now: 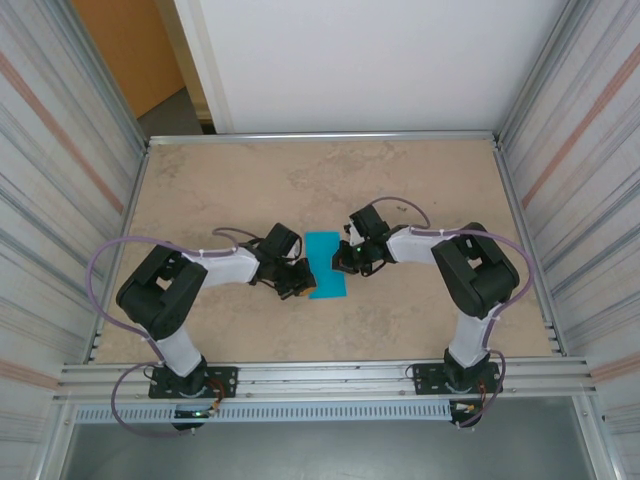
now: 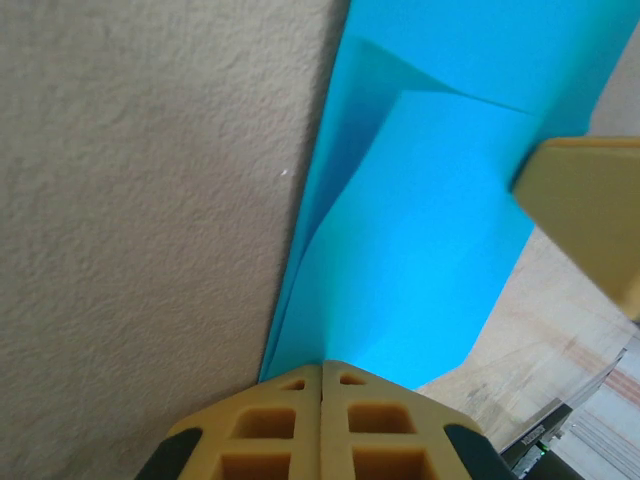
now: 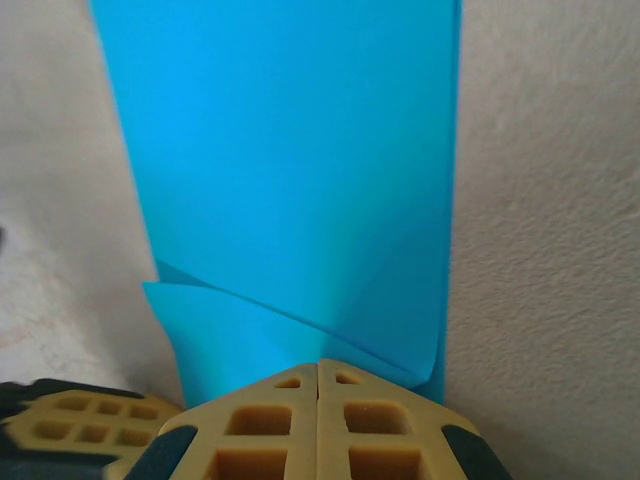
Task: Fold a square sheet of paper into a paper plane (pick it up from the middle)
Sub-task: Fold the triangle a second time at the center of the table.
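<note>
Left gripper: the jaws are being held fully shut, tips together, and are being set against the sheet's near corner. Right gripper: likewise closed, being applied at the opposite long edge.

The square sheet of paper is lying between the two grippers on the table, doubled into a narrow rectangle.

Left wrist view: a loose upper layer is being seen rising directly ahead of the fingertips. Right wrist view: a similar lifted flap is sitting just ahead of the tips.

Judgement: the closed tips are probably being used as blunt pressers, so that the fold is being pinned from both sides while a crease is set. Whether a layer is being nipped between either pair of tips cannot be told.
</note>
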You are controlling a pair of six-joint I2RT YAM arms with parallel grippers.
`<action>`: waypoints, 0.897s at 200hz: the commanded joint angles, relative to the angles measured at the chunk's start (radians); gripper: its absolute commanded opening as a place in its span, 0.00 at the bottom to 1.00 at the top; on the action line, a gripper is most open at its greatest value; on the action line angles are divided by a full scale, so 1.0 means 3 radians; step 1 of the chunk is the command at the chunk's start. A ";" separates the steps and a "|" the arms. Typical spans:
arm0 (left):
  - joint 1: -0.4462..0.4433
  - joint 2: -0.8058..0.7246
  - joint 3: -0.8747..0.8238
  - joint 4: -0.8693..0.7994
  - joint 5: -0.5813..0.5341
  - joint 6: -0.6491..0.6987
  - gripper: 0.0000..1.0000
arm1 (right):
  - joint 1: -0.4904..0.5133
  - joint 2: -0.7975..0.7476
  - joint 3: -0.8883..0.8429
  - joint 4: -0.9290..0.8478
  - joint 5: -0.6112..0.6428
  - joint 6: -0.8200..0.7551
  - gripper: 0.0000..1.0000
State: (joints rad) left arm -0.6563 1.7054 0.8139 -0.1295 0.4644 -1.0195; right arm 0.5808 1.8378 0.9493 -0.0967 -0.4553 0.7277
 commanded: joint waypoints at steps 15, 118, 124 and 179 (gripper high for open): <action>-0.0022 -0.0210 0.0093 -0.0004 0.0020 0.0234 0.06 | -0.0059 0.0081 -0.0023 -0.0084 0.0026 0.0010 0.03; -0.0052 0.0387 0.0464 0.0098 0.0205 0.0408 0.04 | -0.0080 0.0125 -0.0080 -0.0208 0.0124 0.0002 0.03; -0.0052 0.0402 0.0445 0.0093 0.0206 0.0408 0.04 | -0.0080 0.0129 -0.0080 -0.0226 0.0142 0.0003 0.03; -0.0007 0.0264 0.0003 0.0059 0.0191 0.0382 0.04 | -0.0128 0.0164 -0.0096 -0.0358 0.0275 -0.0002 0.03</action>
State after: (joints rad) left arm -0.6666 1.8168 0.9024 -0.0475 0.5144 -0.9169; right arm 0.5613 1.8416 0.9489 -0.0982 -0.4610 0.7280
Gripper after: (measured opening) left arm 0.048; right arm 0.044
